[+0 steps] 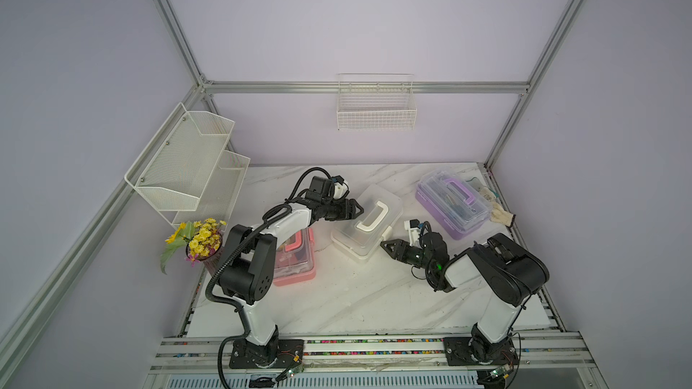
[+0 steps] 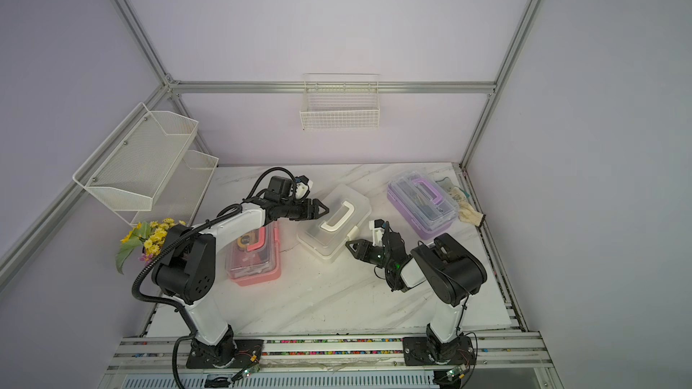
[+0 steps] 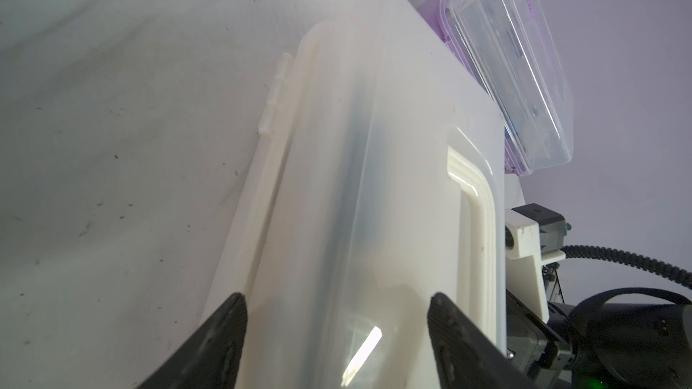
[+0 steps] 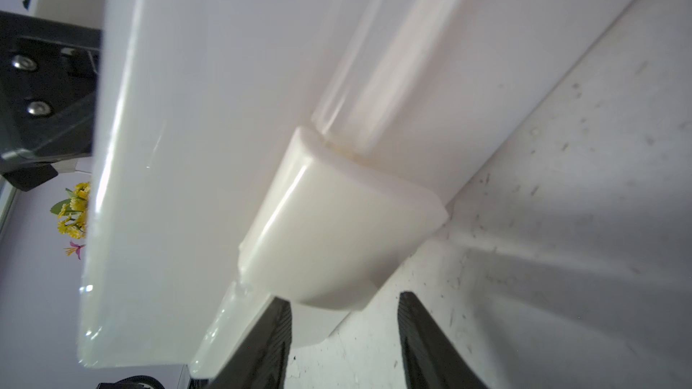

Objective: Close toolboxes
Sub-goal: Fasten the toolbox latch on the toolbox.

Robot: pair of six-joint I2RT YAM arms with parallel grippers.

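A: Entry one, nearest?
B: Pink box (image 1: 296,265), left side of the table (image 1: 355,301), lid down. Mixed colourful bits inside. Partly hidden by the left arm (image 1: 284,224).
A: Entry two?
B: White box (image 1: 367,224), table centre, frosted lid down, handle flat, contents unreadable. Left gripper (image 1: 358,211) at its left end, jaws apart. Right gripper (image 1: 385,246) just before its latch (image 4: 337,226), jaws apart, gripping nothing.
A: Farthest?
B: Purple box (image 1: 453,205), far right, clear lid down over thin items, blurred.
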